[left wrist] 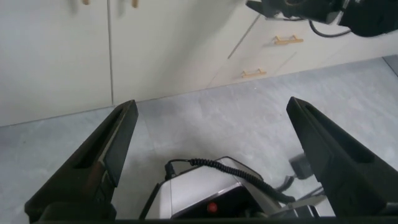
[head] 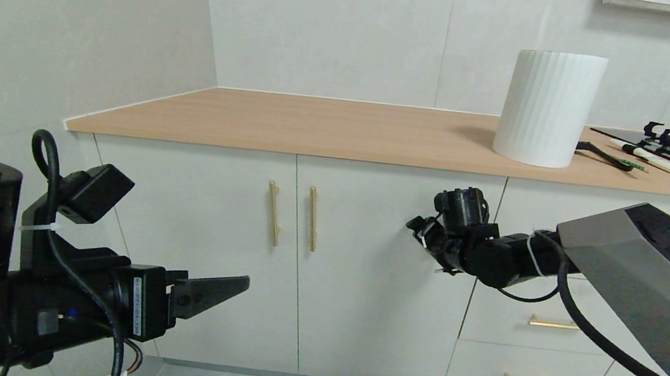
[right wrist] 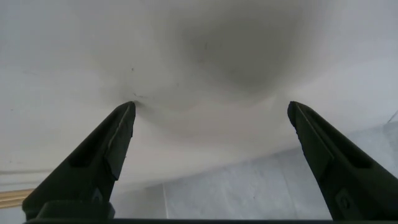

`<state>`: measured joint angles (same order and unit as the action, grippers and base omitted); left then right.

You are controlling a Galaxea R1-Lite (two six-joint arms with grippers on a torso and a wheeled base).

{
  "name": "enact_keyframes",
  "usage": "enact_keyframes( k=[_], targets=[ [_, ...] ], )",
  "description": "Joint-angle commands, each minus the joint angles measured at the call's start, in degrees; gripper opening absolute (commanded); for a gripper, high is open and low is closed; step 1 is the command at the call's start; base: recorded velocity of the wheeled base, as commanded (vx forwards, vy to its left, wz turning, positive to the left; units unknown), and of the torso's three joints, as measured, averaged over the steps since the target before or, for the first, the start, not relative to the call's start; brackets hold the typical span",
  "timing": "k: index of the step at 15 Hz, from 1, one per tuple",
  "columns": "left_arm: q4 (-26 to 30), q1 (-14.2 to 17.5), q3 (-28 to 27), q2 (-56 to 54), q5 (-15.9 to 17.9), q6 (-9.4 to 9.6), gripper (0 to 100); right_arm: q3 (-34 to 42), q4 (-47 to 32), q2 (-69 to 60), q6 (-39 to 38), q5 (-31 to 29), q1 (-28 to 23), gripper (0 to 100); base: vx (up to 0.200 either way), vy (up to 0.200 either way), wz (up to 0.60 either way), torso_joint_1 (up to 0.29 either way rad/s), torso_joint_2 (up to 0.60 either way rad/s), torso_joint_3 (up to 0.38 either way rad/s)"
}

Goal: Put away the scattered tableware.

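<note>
Head facing cabinets (head: 374,282), wrist views nearer

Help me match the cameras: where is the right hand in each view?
Head view: right hand right of centre, near the cabinet front.
Left wrist view: the hand far off, beside the drawer handles.
Right wrist view: its own two fingers, spread, facing the cabinet front.
Shared landmark: the white cabinet front.

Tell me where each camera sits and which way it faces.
Head: on the robot's head, facing counter and cabinets; left gripper and right gripper show.
Left wrist: on the left arm, facing the floor; own open fingers.
Right wrist: on the right arm, close against a cabinet door; own open fingers.
Shared: head and left wrist views show the right gripper and gold drawer handles.
</note>
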<state>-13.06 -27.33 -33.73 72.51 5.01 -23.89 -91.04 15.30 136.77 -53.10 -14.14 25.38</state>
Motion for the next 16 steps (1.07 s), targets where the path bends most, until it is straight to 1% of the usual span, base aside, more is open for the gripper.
enact_keyframes(
  k=[1,4,6,7,8,9,10,11,12,13,14,15,16],
  targets=[
    [-0.04,0.00,0.07,0.09,0.00,-0.01,100,-0.19,0.08,0.43,0.02,-0.10,-0.07,100,0.000,0.000,0.00,0.000,0.00,0.000],
    [-0.04,0.00,-0.02,0.18,0.00,-0.01,100,0.25,-0.27,-0.80,-0.07,-0.89,0.02,100,0.000,0.000,0.00,0.000,0.00,0.000],
    [-0.04,0.00,-0.02,0.09,0.00,-0.01,100,4.38,-0.71,-5.19,0.28,-0.19,0.46,100,0.000,0.000,0.00,0.000,0.00,0.000],
    [-0.04,0.09,-0.19,-0.35,-0.18,-0.01,100,12.11,-0.27,-13.37,1.42,3.15,1.43,100,0.000,0.000,0.00,0.000,0.00,0.000],
    [-0.04,0.35,-0.46,-0.97,-0.26,0.08,100,16.42,-0.27,-18.73,3.44,4.91,1.69,100,0.000,0.000,0.00,0.000,0.00,0.000],
    [-0.13,0.70,-0.63,-1.93,-0.09,0.25,100,20.73,-0.09,-24.09,5.73,5.35,1.87,100,0.000,0.000,0.00,0.000,0.00,0.000],
    [-0.13,0.70,-0.72,-2.99,-0.18,1.04,100,24.51,0.35,-29.54,7.75,5.35,2.30,100,0.000,0.000,0.00,0.000,0.00,0.000],
    [-0.04,0.70,-0.46,-4.22,-0.26,3.15,100,28.64,0.52,-35.16,10.56,5.09,2.39,100,0.000,0.000,0.00,0.000,0.00,0.000],
    [0.05,0.70,0.07,-5.54,-1.32,5.26,100,32.24,0.52,-40.35,13.46,4.82,2.39,100,0.000,0.000,0.00,0.000,0.00,0.000],
    [0.05,0.70,0.42,-7.21,-3.08,7.02,100,36.81,0.52,-47.03,16.28,4.74,2.39,100,0.000,0.000,0.00,0.000,0.00,0.000],
    [0.05,0.70,0.16,-8.79,-4.48,7.37,100,41.38,0.35,-54.59,18.30,4.74,2.39,100,0.000,0.000,0.00,0.000,0.00,0.000],
    [0.05,0.70,0.07,-10.28,-5.19,7.37,100,46.04,0.35,-61.36,20.67,4.74,2.39,100,0.000,0.000,0.00,0.000,0.00,0.000],
    [0.49,0.79,0.51,-12.92,-6.07,7.46,100,52.19,0.43,-70.23,25.86,4.65,2.39,100,0.000,0.000,0.00,0.000,0.00,0.000]
  ],
)
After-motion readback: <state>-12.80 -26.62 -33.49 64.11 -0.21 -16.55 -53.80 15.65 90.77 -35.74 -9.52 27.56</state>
